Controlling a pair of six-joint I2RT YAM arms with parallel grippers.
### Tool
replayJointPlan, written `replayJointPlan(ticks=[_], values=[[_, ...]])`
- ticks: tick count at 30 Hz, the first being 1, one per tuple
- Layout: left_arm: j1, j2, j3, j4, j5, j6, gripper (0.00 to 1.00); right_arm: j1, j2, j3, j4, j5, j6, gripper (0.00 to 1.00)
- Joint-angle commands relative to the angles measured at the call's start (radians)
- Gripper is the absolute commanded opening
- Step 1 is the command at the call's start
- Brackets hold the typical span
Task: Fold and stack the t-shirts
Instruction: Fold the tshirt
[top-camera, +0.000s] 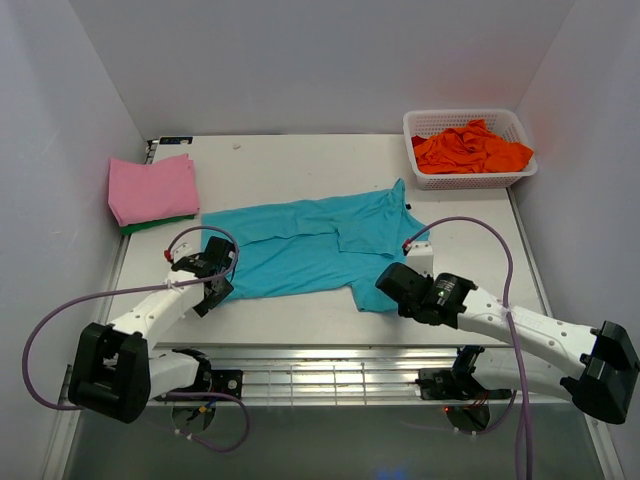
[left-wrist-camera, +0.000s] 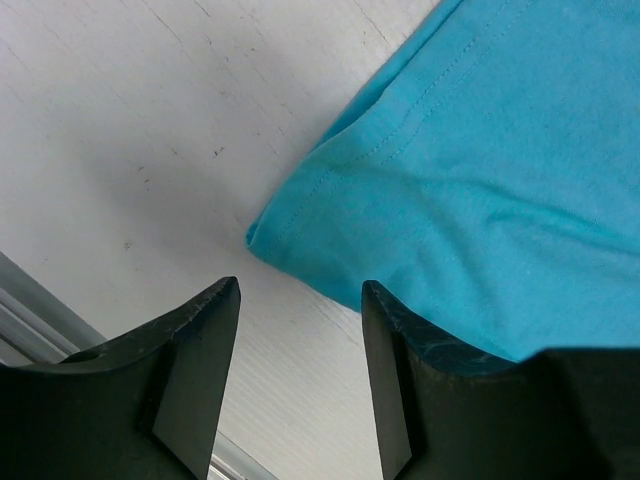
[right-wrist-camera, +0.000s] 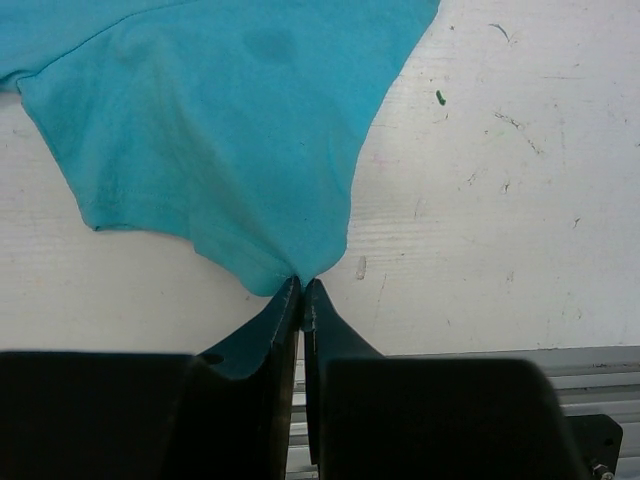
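Teal t-shirt (top-camera: 310, 248) lies spread mid-counter (top-camera: 300, 160): the right pincer (right-wrist-camera: 302, 290) pinches its near right corner while the left pincer (left-wrist-camera: 300, 330), jaws spread, aligns with the near left corner, presumably so both can lift together for a fold.

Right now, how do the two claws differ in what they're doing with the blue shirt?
The right gripper is shut, pinching the teal t-shirt at its near right corner; the left gripper is open, empty. The right gripper has cloth between its fingers; the left gripper's gap shows bare table, the near left corner just ahead. Both work the shirt's near edge.
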Motion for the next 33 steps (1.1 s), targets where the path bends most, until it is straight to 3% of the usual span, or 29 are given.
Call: replayJointPlan(ticks=[1,14,26,33], values=[[0.004,-0.011,0.007,-0.008,0.004,-0.015,0.63,-0.003,-0.028,0.011,-0.032,0.024,0.019,0.08],[0.007,0.19,0.042,-0.008,0.016,-0.027,0.67,-0.004,-0.065,0.006,-0.053,0.03,0.028,0.08],[0.027,0.157,0.031,0.009,0.005,-0.023,0.45,-0.004,-0.076,0.002,-0.056,0.032,0.033,0.08],[0.027,0.141,0.028,0.015,0.005,-0.016,0.39,-0.004,-0.065,0.006,-0.059,0.036,0.034,0.08]])
